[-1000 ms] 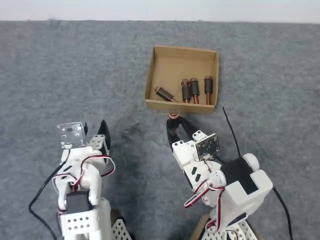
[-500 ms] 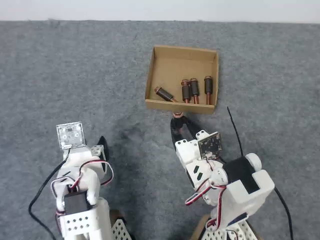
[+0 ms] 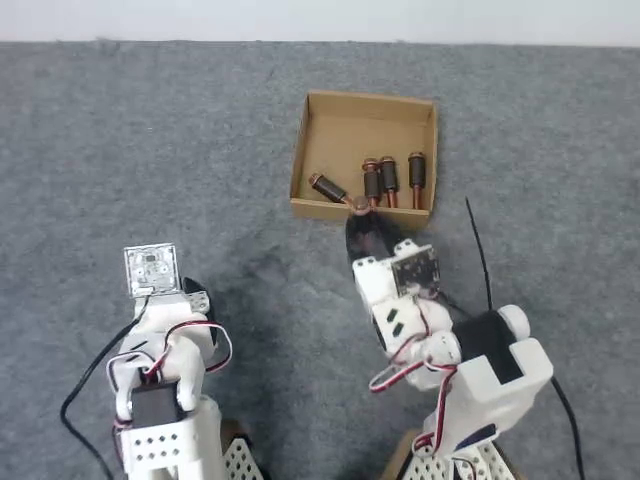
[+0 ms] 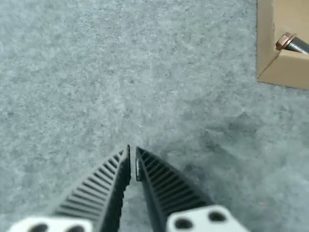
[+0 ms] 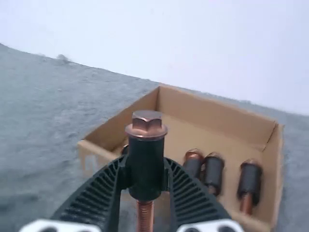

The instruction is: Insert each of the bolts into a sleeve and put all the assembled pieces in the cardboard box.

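Right arm has pushed forward since a second ago: right tool (image 3: 358, 212) now sits at the near wall of the cardboard box (image 3: 300, 150), clamped on a sleeved bolt (image 5: 145, 162). Its long axis runs across the tool, copper head up, shank down. Left arm has pulled back; left tool (image 4: 133, 155) is closed to a sliver, gripping nothing, over the grey desk (image 3: 150, 150). We count four assembled pieces (image 3: 389, 181) in the box: three parallel, heads toward the far wall, and the fourth piece (image 3: 328, 187) diagonal.
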